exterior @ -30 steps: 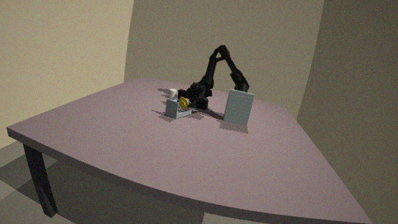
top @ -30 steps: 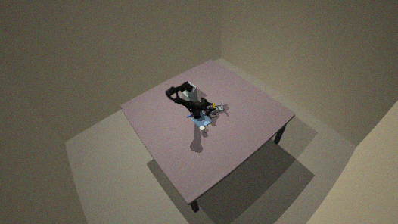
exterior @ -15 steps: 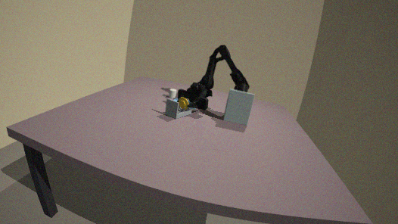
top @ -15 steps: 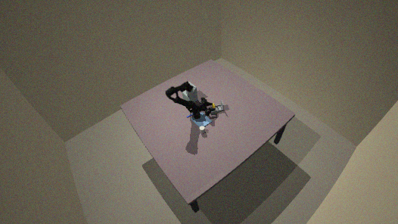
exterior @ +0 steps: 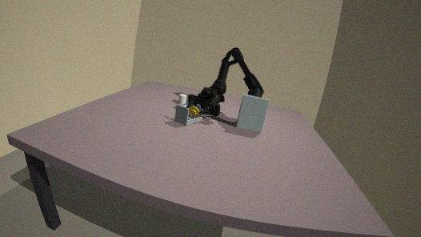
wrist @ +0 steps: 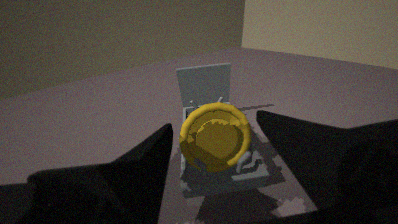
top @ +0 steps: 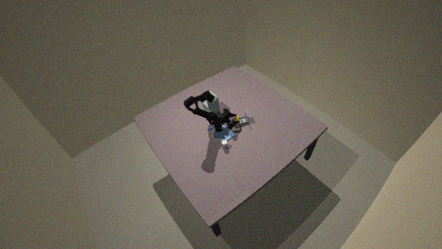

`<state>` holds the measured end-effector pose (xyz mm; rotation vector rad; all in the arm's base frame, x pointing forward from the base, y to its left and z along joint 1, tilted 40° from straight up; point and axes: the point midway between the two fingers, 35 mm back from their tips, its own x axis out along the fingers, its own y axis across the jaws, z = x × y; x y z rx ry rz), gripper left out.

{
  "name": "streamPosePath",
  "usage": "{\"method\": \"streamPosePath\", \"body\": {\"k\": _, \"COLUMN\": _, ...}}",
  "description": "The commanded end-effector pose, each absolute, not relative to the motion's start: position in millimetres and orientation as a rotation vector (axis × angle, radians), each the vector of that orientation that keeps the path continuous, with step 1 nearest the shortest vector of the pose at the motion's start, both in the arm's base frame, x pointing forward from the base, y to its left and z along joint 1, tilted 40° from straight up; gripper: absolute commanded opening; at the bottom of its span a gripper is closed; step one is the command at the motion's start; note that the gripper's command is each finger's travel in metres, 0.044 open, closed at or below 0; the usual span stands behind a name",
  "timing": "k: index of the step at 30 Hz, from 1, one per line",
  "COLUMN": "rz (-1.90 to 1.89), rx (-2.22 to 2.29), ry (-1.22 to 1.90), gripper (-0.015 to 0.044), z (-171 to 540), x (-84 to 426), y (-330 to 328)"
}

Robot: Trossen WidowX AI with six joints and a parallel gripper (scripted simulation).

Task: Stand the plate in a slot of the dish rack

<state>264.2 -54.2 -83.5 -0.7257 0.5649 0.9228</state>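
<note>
The yellow round plate (top: pixel 237 118) (exterior: pixel 194 110) (wrist: pixel 215 137) stands on edge, nearly upright, in the grey dish rack (exterior: pixel 182 114) (wrist: pixel 205 82). The rack's tall end panel is beyond the plate in the wrist view. Grey rail parts show behind the plate and near its lower right edge. The plate's bottom edge and the exact slot cannot be made out. My gripper (wrist: pixel 214 121) is open around the plate, with a visible gap between each fingertip and the rim. The arm leans down to the rack from the side.
A tall pale blue-grey block (exterior: pixel 252 113) stands by the arm's base. A flat blue thing (top: pixel 224 134) lies beside the gripper, with a white cylinder (top: pixel 224 142) (exterior: pixel 182 98) near it. A thin blue stick (top: pixel 211 129) lies close by.
</note>
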Motion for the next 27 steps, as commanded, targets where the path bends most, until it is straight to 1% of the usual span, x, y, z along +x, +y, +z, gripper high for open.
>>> {"method": "streamPosePath", "body": {"k": 1, "rz": 0.924, "rx": -0.725, "ry": 0.568, "gripper": 0.0400, "z": -77.7, "x": 266.4, "y": -50.6}}
{"method": "streamPosePath", "body": {"k": 12, "rz": 0.925, "rx": -0.700, "ry": 0.568, "gripper": 0.0400, "z": 8.0, "x": 282.1, "y": 17.5}}
{"method": "streamPosePath", "body": {"k": 19, "rz": 0.922, "rx": -0.686, "ry": 0.588, "gripper": 0.0400, "z": 8.8, "x": 282.2, "y": 19.0}}
{"method": "streamPosePath", "body": {"k": 27, "rz": 0.865, "rx": -0.542, "ry": 0.826, "gripper": 0.0400, "z": 3.1, "x": 278.9, "y": 23.4}}
